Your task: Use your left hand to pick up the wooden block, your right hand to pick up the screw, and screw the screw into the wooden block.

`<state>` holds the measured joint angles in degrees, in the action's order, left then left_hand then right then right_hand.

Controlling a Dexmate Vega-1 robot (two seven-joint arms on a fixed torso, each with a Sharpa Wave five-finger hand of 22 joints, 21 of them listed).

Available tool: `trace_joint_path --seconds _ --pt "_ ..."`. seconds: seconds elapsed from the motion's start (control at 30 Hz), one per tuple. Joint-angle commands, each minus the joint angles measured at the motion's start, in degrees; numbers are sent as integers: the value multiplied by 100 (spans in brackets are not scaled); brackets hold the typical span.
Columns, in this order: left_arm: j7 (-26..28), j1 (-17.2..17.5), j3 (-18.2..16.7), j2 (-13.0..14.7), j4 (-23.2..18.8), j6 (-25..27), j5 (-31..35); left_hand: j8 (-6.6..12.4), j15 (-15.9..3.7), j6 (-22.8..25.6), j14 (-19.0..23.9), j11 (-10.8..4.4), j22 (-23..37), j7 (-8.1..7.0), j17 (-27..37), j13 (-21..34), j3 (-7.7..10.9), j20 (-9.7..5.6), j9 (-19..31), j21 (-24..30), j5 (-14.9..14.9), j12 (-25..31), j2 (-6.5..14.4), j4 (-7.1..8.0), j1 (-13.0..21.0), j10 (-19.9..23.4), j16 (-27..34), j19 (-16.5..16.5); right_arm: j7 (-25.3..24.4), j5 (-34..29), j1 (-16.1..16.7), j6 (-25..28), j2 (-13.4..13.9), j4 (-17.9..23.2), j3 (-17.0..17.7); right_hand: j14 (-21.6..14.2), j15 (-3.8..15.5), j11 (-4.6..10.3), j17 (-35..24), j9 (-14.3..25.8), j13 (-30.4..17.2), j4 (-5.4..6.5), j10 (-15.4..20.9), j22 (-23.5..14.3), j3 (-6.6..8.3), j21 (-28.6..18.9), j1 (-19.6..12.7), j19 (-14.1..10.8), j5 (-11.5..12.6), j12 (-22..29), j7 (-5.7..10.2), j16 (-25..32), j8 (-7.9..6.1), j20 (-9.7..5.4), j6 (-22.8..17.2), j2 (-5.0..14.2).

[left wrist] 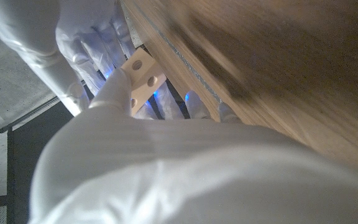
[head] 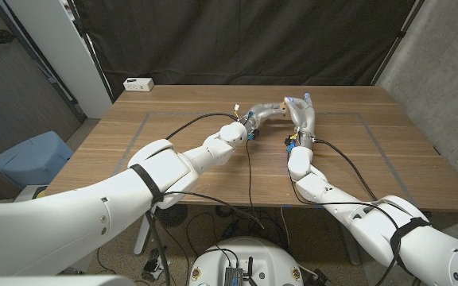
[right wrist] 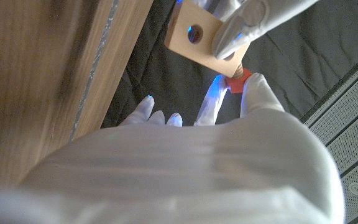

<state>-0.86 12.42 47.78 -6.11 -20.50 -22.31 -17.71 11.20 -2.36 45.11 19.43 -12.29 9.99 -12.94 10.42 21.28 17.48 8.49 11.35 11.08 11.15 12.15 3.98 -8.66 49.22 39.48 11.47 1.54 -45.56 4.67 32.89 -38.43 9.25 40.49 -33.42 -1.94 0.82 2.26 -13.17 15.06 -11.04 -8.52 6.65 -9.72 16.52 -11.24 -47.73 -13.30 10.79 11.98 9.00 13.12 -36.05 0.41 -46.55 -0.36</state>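
Both pickups look done, and the work is at the joining stage. The left hand (head: 262,112) holds the wooden block (right wrist: 199,38) off the table, fingers closed around one end; the block is pale, with round holes drilled through its face. The right hand (head: 300,111) meets it from the other side, thumb and a finger pinching a small red piece (right wrist: 236,79) just at the block's lower edge. That red piece is most likely the screw's head, and part of the threaded shank shows between it and the block. In the head view the 2 hands touch above the far middle of the table, well clear of the surface.

What remains, by my reading, is the turning itself: driving the screw home until the head seats on the wood.

The table (head: 181,159) is wood-grained, with thin pale lines marking a rectangle on it. A small white box (head: 138,83) sits at the far left corner. Black cables run along both arms. Behind the table hangs a dark curtain (head: 237,40); a blue bin (head: 32,157) stands on the floor to the left.
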Motion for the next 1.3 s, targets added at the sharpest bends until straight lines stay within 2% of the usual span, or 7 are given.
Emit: trace_joint_path --seconds 0.03,1.3 --pt "-10 4 -5 5 1 25 -7 36 -410 41 6 -1 20 14 2 12 41 21 7 17 27 15 2 4 -37 -3 -6 -13 10 -48 26 45 58 79 1 -12 36 39 -24 4 -25 6 13 -34 6 -4 1 30 -13 -19 3 -17 -41 -14 -59 30" --pt "25 -41 80 31 -5 27 68 41 -394 52 1 0 20 14 1 11 50 19 8 15 28 20 8 3 -33 0 -7 -16 93 -353 22 235 381 381 -47 5 31 51 -29 -20 -25 12 11 -34 -3 -2 20 46 -16 -23 16 -26 -32 48 -21 39"
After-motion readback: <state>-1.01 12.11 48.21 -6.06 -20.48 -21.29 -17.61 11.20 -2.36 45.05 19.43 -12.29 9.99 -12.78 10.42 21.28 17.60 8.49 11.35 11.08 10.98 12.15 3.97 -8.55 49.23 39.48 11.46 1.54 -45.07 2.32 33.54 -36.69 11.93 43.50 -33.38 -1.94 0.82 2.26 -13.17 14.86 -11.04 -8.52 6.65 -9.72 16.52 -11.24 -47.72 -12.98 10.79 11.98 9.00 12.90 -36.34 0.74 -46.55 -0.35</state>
